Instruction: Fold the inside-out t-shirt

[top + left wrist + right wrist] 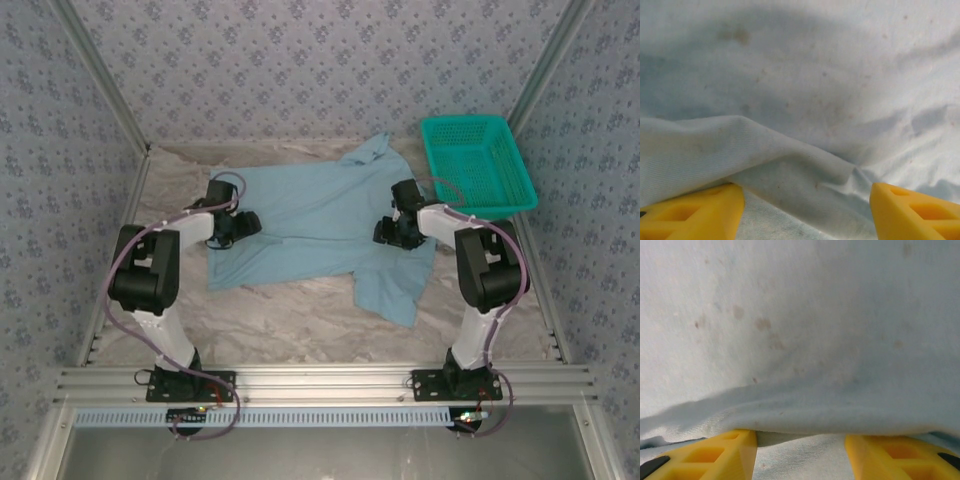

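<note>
Jaws of left gripper [807,194] and right gripper [801,438] stand apart, each straddling a raised ridge of cloth. Risk: closing on one layer only, or the ridge slipping out, would drag the fold crooked. T-shirt [320,225] lies spread on the desk [300,320], pale blue, plain-faced, faintly spotted, with the teal basket [478,160] beyond.

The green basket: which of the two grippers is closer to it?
Right. The right gripper sits on the shirt a short way from the basket, not touching it; the left gripper sits at the shirt's opposite side, much farther away.
</note>
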Controlling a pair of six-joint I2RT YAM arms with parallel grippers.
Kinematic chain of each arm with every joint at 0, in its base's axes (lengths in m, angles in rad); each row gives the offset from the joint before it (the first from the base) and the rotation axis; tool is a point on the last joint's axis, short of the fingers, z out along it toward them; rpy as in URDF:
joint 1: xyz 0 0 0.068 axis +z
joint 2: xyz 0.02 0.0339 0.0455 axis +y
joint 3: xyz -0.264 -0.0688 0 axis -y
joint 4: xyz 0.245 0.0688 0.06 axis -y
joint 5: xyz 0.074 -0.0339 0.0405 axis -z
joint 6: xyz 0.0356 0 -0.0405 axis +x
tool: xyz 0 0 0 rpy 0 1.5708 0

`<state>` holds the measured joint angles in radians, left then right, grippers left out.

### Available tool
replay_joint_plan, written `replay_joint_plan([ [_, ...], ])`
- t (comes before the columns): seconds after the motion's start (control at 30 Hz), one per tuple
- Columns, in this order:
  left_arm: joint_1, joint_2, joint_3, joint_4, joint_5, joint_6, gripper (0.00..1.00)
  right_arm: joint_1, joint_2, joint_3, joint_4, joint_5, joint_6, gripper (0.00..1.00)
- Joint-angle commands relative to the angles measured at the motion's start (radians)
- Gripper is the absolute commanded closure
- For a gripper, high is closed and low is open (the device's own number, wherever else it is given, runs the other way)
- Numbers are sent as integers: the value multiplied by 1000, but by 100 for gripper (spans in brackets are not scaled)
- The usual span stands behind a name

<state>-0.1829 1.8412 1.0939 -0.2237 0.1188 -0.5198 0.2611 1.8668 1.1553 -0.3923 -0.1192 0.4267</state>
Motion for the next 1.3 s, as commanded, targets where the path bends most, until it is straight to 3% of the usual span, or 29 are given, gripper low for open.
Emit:
replay_joint_plan([
  [0.0, 10, 56, 36, -60, 9, 23, 31, -20, 64, 21, -66, 3, -36, 47],
  [0.13, 9, -15, 37, -69, 37, 7, 31, -18, -28, 13, -120, 30, -74, 46],
  [0.33, 8, -259, -76, -89, 22, -11, 30, 24, -307, -155, -343, 107, -63, 46],
  [0.57, 5, -410, -203, -120, 39, -51, 30, 97, -514, -373, -513, 119, 108, 48],
  [0.77, 2, -446, -191, -159, 34, -33, 30, 192, -498, -434, -483, 110, 194, 51],
  [1.0, 2, -473, -189, -175, 24, -24, 30, 222, -448, -483, -384, 55, 228, 58],
  [1.27, 4, -520, -173, -225, -19, -3, 30, 234, -424, -484, -370, 57, 225, 79],
])
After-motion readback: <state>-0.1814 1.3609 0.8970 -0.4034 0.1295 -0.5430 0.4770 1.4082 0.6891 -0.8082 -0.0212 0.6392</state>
